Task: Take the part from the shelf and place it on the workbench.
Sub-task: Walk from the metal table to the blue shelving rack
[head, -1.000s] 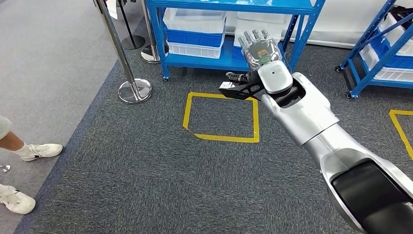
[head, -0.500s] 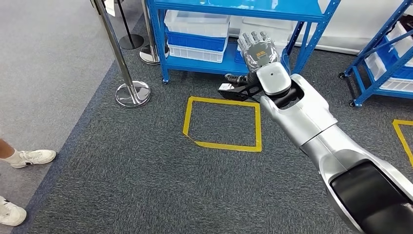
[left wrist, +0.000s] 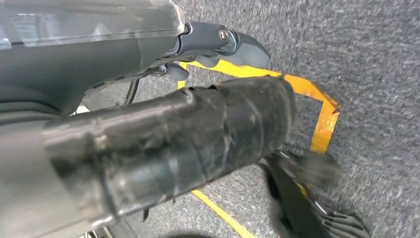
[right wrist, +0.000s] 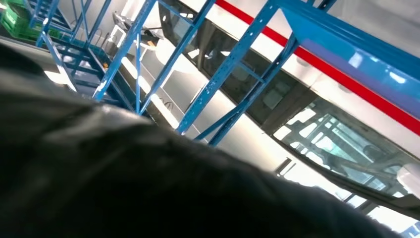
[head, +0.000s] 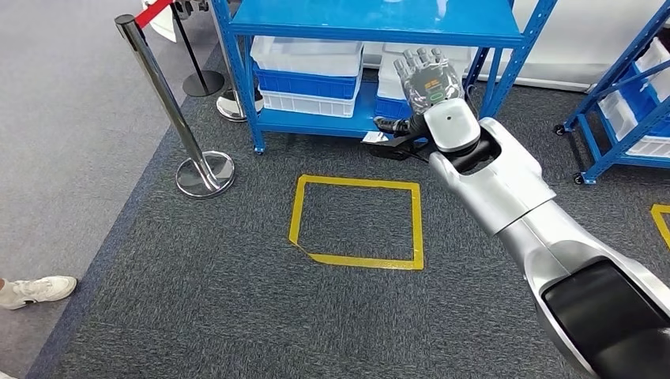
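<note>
Lower left of the head view, I see a white shoe [head: 35, 290] on smooth grey floor. Further right stands a chrome stanchion [head: 175, 118] with a round base. Mid-frame, yellow tape [head: 358, 223] marks a square on coarse dark carpet. Upper centre, the blue steel shelf [head: 363, 24] carries white and blue plastic bins [head: 306, 65]. My right hand [head: 427, 79] is raised, palm away from the camera, fingers upright; it holds nothing, the black, angular part [head: 397, 140] is below it, just before the shelf. Left hand [left wrist: 148, 54]: grip cannot be told.
</note>
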`<state>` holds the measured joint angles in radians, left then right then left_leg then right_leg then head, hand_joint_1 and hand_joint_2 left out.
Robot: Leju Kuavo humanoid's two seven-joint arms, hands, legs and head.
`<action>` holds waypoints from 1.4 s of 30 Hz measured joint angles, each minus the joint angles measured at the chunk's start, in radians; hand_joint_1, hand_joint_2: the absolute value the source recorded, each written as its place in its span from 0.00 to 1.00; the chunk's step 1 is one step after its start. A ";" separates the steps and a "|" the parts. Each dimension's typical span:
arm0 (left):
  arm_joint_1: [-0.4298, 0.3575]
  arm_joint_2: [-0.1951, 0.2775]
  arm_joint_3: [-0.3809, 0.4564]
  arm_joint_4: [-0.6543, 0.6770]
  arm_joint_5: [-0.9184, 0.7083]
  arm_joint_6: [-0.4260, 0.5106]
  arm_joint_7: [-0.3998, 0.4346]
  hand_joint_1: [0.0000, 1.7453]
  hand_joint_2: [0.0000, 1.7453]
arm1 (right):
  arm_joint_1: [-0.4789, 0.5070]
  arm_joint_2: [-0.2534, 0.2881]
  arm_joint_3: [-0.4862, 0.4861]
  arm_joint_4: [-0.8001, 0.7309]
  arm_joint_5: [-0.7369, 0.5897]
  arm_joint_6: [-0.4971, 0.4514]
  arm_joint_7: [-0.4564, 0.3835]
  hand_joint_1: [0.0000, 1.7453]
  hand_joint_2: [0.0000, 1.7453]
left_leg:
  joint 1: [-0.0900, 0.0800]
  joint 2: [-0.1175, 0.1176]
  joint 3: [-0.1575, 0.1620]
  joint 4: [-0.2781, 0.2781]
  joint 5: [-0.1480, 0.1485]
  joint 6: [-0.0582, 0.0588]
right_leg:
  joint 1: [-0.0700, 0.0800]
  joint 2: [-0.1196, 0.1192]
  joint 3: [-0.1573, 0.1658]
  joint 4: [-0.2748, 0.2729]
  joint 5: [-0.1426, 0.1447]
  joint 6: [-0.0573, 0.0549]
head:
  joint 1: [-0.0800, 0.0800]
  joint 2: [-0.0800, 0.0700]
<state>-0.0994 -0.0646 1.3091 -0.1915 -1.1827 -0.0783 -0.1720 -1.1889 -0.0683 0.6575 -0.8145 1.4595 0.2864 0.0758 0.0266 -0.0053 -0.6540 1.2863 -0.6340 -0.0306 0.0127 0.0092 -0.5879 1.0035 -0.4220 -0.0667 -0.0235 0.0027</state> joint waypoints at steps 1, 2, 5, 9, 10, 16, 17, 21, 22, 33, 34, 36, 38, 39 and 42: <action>0.002 0.002 0.000 0.000 0.000 0.000 0.000 0.00 0.00 | 0.003 0.001 0.000 0.000 0.000 0.000 0.000 0.00 0.00 | -0.001 0.000 -0.025 -0.018 -0.028 0.000 | 0.000 0.001 0.020 0.000 -0.015 0.001 | 0.000 0.000; 0.005 0.003 0.000 0.000 0.000 0.000 -0.001 0.00 0.00 | 0.005 0.001 0.000 0.001 0.000 0.000 0.000 0.00 0.00 | -0.001 0.000 -0.040 -0.056 -0.018 0.002 | -0.001 0.003 0.040 0.000 -0.031 0.002 | 0.000 0.000; 0.015 0.006 0.000 0.000 -0.001 0.000 -0.001 0.00 0.00 | 0.017 0.003 0.001 0.006 0.000 0.001 0.000 0.00 0.00 | -0.008 0.000 -0.056 -0.231 0.215 0.016 | 0.003 0.007 0.083 0.010 -0.081 0.013 | 0.001 0.000; 0.011 0.007 0.000 0.000 -0.002 0.000 -0.001 0.00 0.00 | 0.015 0.003 0.005 0.009 0.000 0.002 -0.001 0.00 0.00 | -0.010 -0.003 -0.054 -0.272 0.313 0.036 | 0.005 0.010 0.094 0.024 -0.125 0.035 | 0.001 0.000; 0.009 0.007 0.000 0.000 -0.002 0.000 -0.002 0.00 0.00 | 0.011 0.003 0.005 0.008 0.000 0.001 0.000 0.00 0.00 | -0.008 -0.002 -0.050 -0.275 0.309 0.042 | 0.002 0.008 0.089 0.038 -0.136 0.042 | 0.001 0.000; 0.001 0.007 0.000 0.000 0.002 0.002 0.003 0.00 0.00 | 0.011 0.000 0.008 0.008 0.000 0.001 -0.001 0.00 0.00 | 0.000 -0.001 -0.021 -0.279 0.278 0.051 | -0.028 -0.001 -0.087 0.300 -0.195 0.082 | 0.001 0.000; 0.000 0.007 0.000 0.000 0.002 0.004 0.006 0.00 0.00 | 0.011 0.000 0.009 0.008 0.000 0.001 -0.001 0.00 0.00 | 0.003 -0.002 -0.015 -0.276 0.272 0.047 | -0.033 -0.002 -0.085 0.266 -0.155 0.086 | 0.001 0.000; 0.002 0.007 0.000 0.000 0.001 0.011 0.018 0.00 0.00 | 0.006 -0.003 0.011 0.006 0.002 -0.005 0.000 0.00 0.00 | 0.005 -0.003 -0.006 -0.262 0.254 0.023 | -0.035 -0.008 -0.027 0.063 -0.038 0.087 | 0.001 0.000; 0.002 0.007 0.000 0.000 0.000 0.012 0.018 0.00 0.00 | 0.007 -0.004 0.011 0.003 0.004 -0.008 0.002 0.00 0.00 | 0.004 -0.003 -0.007 -0.263 0.255 0.016 | -0.031 -0.008 -0.025 0.055 -0.042 0.080 | 0.000 0.000; 0.004 0.007 0.000 0.000 -0.003 0.017 0.014 0.00 1.00 | 0.031 -0.015 0.012 -0.033 0.019 0.002 -0.001 0.00 0.75 | -0.001 0.001 -0.090 -0.061 0.177 0.011 | -0.011 -0.005 -0.005 0.041 -0.038 0.026 | -0.001 0.000; 0.004 0.008 0.000 0.000 -0.004 0.017 0.013 0.00 1.00 | 0.030 -0.016 0.012 -0.034 0.019 0.004 -0.004 0.00 1.00 | -0.004 0.001 -0.054 -0.128 0.202 0.020 | -0.009 -0.004 -0.004 0.044 -0.041 0.026 | -0.001 0.000; 0.004 0.010 0.000 0.000 -0.007 0.018 0.009 0.00 1.00 | 0.030 -0.021 0.012 -0.037 0.017 0.004 -0.006 0.00 1.00 | -0.010 0.000 -0.001 -0.227 0.226 0.030 | -0.005 -0.004 -0.005 0.049 -0.046 0.031 | 0.000 0.000; 0.003 0.010 0.000 0.000 -0.011 0.018 0.002 0.00 1.00 | 0.030 -0.025 0.012 -0.037 0.012 0.003 -0.006 0.00 1.00 | -0.015 -0.001 0.010 -0.248 0.224 0.033 | -0.004 -0.004 -0.006 0.048 -0.047 0.039 | -0.001 0.000; 0.002 0.010 0.000 0.000 -0.013 0.019 -0.001 0.00 1.00 | 0.031 -0.027 0.012 -0.039 0.008 0.003 -0.005 0.00 1.00 | -0.013 0.000 0.012 -0.252 0.226 0.036 | -0.005 -0.004 -0.005 0.047 -0.049 0.044 | 0.000 0.000; 0.002 0.010 -0.001 0.000 -0.014 0.019 -0.005 0.00 1.00 | 0.029 -0.035 0.012 -0.042 -0.001 0.004 0.000 0.00 1.00 | -0.004 0.004 0.026 -0.273 0.232 0.047 | -0.007 -0.004 -0.030 0.107 -0.091 0.059 | 0.001 0.000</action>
<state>-0.0973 -0.0549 1.3085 -0.1919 -1.1969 -0.0595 -0.1767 -1.1600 -0.1035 0.6699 -0.8566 1.4587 0.2904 0.0754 0.0221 -0.0016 -0.6278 1.0136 -0.4016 0.0167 0.0055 0.0051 -0.6176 1.1104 -0.5132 -0.0076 -0.0227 0.0026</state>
